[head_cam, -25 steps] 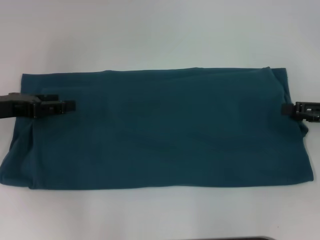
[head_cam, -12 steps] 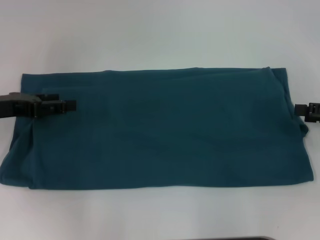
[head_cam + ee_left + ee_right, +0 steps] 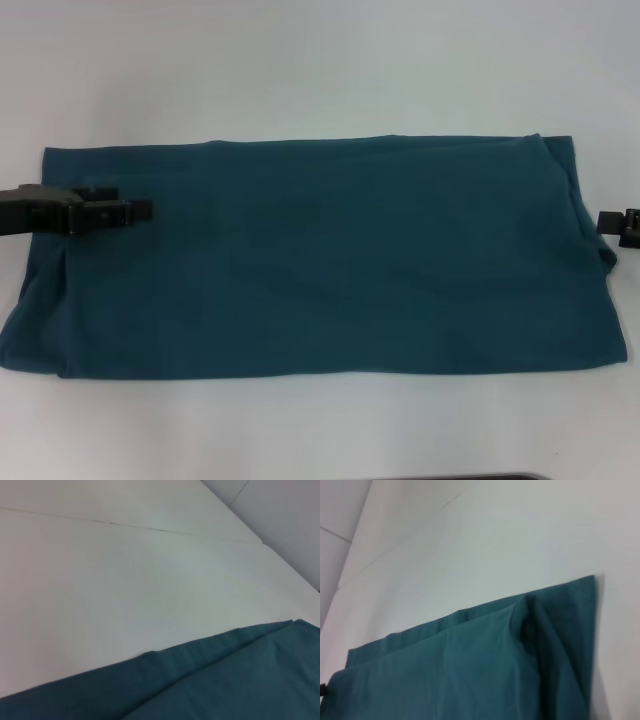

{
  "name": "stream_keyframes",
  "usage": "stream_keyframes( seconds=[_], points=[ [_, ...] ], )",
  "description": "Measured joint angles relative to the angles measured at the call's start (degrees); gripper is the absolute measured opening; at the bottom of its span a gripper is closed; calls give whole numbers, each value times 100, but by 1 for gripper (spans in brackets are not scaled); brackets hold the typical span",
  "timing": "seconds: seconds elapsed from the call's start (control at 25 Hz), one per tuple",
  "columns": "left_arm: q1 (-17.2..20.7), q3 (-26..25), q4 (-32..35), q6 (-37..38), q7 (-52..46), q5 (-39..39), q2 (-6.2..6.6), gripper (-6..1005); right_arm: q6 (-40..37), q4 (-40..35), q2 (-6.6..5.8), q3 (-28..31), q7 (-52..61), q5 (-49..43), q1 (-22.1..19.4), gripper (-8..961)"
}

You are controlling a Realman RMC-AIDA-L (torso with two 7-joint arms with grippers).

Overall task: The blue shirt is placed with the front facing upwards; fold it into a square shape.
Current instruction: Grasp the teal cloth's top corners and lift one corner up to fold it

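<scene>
From my head camera, the dark teal-blue cotton shirt [image 3: 310, 265] lies flat on the white counter [image 3: 320, 70] as a wide band with its plain side up, so a fold across its length should give the square. My left end effector [image 3: 135, 211] sits low over the band's left end, holding no cloth, though I cannot tell whether its fingers are open or together. My right end effector [image 3: 612, 225] is just off the right edge; its opening is hidden.

My left wrist camera shows the far layered hem beside bare counter.

My right wrist camera shows the doubled far right corner, slightly puffed.
</scene>
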Motion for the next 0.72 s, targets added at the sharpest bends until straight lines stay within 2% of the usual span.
stream_keyframes(
  seconds=[0.72],
  points=[
    [-17, 0, 0, 1, 6, 0, 10, 724, -12, -143, 169, -125, -39, -75, 84, 791]
  ],
)
